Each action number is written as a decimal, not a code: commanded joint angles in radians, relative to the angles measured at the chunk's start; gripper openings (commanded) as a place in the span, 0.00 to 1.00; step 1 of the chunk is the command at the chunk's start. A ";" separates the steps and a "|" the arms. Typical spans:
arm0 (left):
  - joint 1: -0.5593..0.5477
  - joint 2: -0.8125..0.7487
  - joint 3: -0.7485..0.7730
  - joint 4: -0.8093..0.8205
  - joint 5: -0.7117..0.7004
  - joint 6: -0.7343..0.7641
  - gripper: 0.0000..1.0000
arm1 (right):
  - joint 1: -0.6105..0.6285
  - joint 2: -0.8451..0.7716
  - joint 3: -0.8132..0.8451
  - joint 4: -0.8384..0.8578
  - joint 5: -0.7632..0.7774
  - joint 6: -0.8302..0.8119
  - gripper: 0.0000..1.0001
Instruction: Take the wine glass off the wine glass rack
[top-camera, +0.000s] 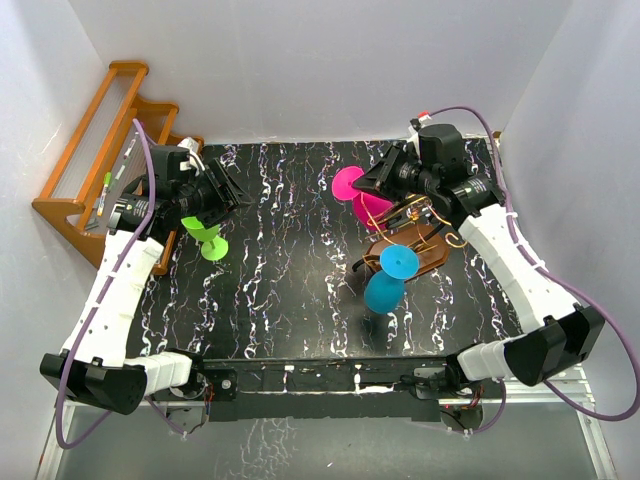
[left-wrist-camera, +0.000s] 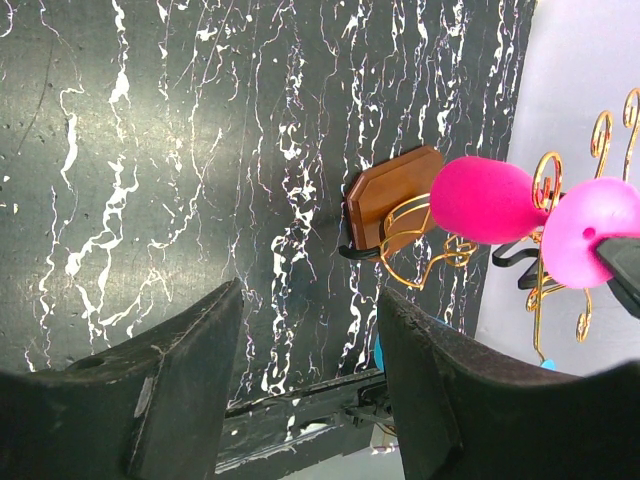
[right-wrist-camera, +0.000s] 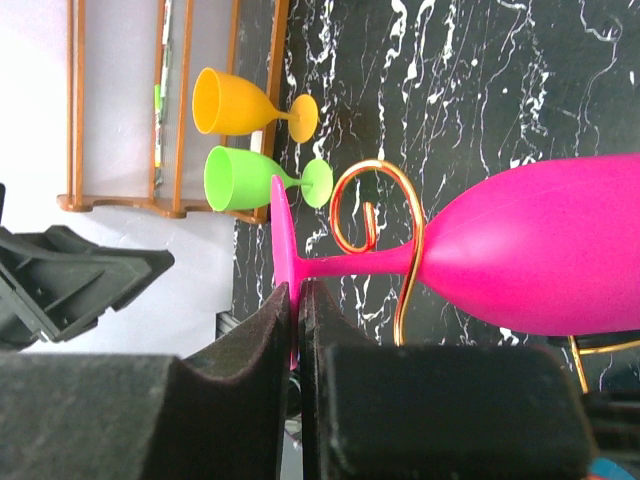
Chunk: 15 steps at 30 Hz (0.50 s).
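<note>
The pink wine glass (top-camera: 370, 208) lies sideways on the wine glass rack (top-camera: 418, 217), gold wire scrolls on a dark brown base (top-camera: 412, 252). My right gripper (top-camera: 372, 180) is shut on the rim of the glass's flat foot (right-wrist-camera: 281, 225). The stem (right-wrist-camera: 350, 265) passes through a gold scroll (right-wrist-camera: 372, 202) and the bowl (right-wrist-camera: 540, 260) lies beyond it. In the right wrist view the gripper (right-wrist-camera: 297, 292) pinches the foot between its pads. My left gripper (left-wrist-camera: 310, 335) is open and empty over the table's left side (top-camera: 225, 195). It sees the rack (left-wrist-camera: 430, 250) and the pink glass (left-wrist-camera: 485, 200).
A blue glass (top-camera: 386, 282) sits at the rack's near side, foot up. A green glass (top-camera: 207, 238) stands by my left gripper, and an orange glass (right-wrist-camera: 235, 100) stands beside the green one (right-wrist-camera: 240, 178). An orange-brown stepped shelf (top-camera: 100, 140) fills the back left corner. White walls enclose the table.
</note>
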 joint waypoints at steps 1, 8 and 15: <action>-0.002 -0.024 0.013 -0.005 0.015 0.004 0.54 | -0.009 -0.062 -0.016 0.096 -0.120 -0.034 0.08; -0.002 -0.013 0.071 -0.033 0.015 0.004 0.54 | 0.030 -0.015 -0.006 0.195 -0.522 -0.093 0.08; -0.002 0.007 0.137 -0.102 -0.002 -0.020 0.54 | 0.413 0.090 0.234 -0.121 -0.169 -0.628 0.08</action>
